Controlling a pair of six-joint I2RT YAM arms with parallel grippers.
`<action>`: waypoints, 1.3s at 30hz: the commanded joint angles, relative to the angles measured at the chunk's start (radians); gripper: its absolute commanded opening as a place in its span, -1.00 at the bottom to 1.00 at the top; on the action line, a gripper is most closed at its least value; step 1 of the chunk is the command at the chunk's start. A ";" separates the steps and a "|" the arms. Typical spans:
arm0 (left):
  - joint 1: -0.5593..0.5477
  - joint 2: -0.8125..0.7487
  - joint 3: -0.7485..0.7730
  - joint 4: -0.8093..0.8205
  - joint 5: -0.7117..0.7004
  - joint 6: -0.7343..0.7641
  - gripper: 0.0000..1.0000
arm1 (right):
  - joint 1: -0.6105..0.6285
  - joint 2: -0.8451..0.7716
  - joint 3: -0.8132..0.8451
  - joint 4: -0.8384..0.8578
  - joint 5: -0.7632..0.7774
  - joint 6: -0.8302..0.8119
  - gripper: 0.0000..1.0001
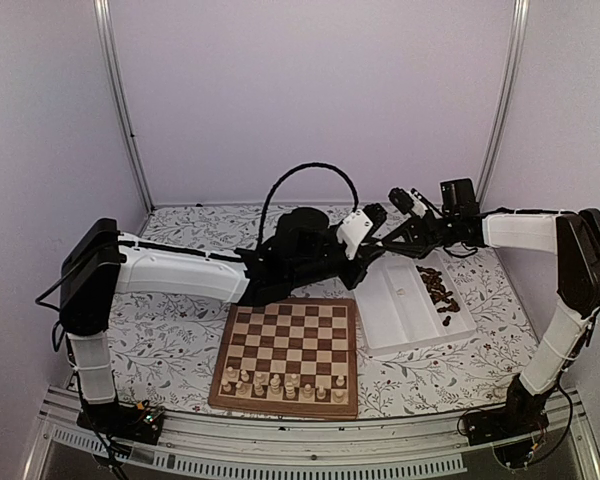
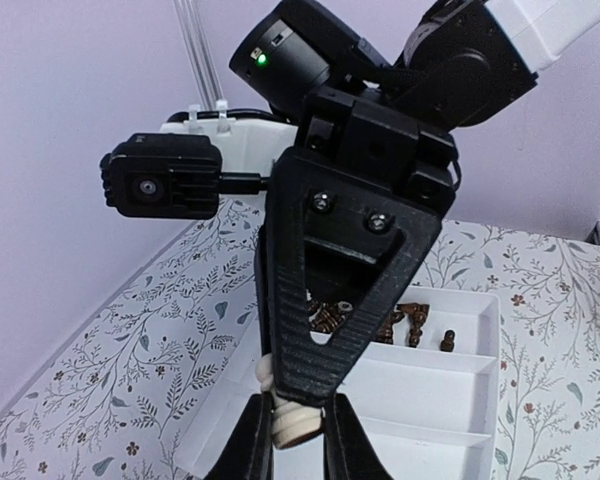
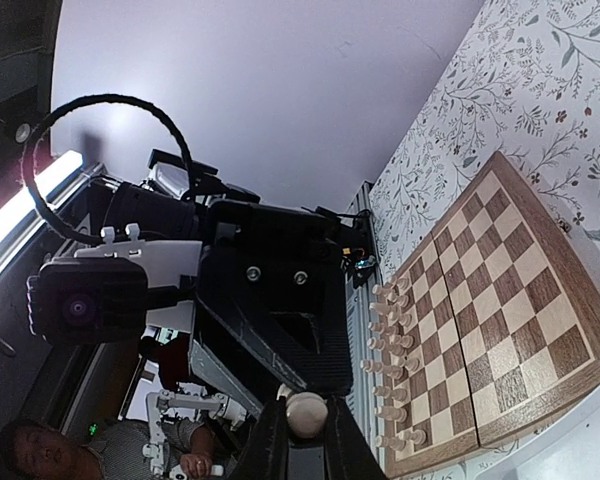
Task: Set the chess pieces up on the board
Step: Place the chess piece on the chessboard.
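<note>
Both grippers meet in mid-air behind the board (image 1: 300,330), over the tray's left edge. My left gripper (image 2: 295,405) is shut on the base of a cream chess piece (image 2: 298,420). My right gripper (image 3: 305,418) is shut on the same cream piece (image 3: 306,412) from the other end, and one of its ribbed fingers (image 2: 325,290) fills the left wrist view. In the top view the left gripper (image 1: 373,243) and right gripper (image 1: 387,239) touch tip to tip, and the piece is hidden there. Cream pieces (image 1: 280,385) stand in the board's two near rows.
A white three-compartment tray (image 1: 400,310) lies right of the board, with several dark brown pieces (image 1: 438,290) in its right compartment. A black cable (image 1: 310,175) loops above the left arm. The flowered cloth (image 1: 170,340) covers the table.
</note>
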 commanded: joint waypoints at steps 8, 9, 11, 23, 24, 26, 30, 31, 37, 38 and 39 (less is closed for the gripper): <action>-0.014 -0.065 -0.004 -0.052 -0.097 0.019 -0.10 | -0.011 -0.043 0.058 -0.007 0.011 -0.092 -0.89; -0.014 -0.085 -0.014 -0.069 -0.095 0.021 -0.06 | -0.015 -0.043 0.081 -0.071 0.034 -0.121 -0.89; -0.013 -0.134 -0.040 -0.106 -0.096 0.021 -0.01 | -0.015 -0.037 0.165 -0.331 0.125 -0.300 -0.90; 0.213 -0.399 -0.136 -0.401 -0.031 -0.106 0.12 | 0.205 -0.128 0.174 -0.565 0.717 -0.907 -0.90; 0.237 -0.412 -0.153 -0.405 -0.030 -0.113 0.12 | 0.238 -0.142 0.149 -0.553 0.757 -0.937 -0.90; 0.286 -0.434 -0.187 -0.405 -0.028 -0.122 0.12 | 0.296 -0.169 0.111 -0.529 0.817 -0.965 -0.90; 0.356 -0.462 -0.259 -0.391 -0.044 -0.125 0.19 | 0.417 -0.190 0.059 -0.515 0.900 -1.023 -0.91; 0.372 -0.465 -0.266 -0.393 -0.047 -0.125 0.22 | 0.445 -0.188 0.051 -0.518 0.919 -1.035 -0.90; 0.401 -0.496 -0.279 -0.406 -0.062 -0.125 0.28 | 0.599 -0.139 0.034 -0.526 1.011 -1.106 -0.90; 0.402 -0.502 -0.283 -0.405 -0.070 -0.125 0.28 | 0.617 -0.129 0.036 -0.525 1.020 -1.110 -0.90; 0.403 -0.509 -0.282 -0.440 -0.073 -0.125 0.29 | 0.634 -0.115 0.038 -0.523 1.029 -1.116 -0.90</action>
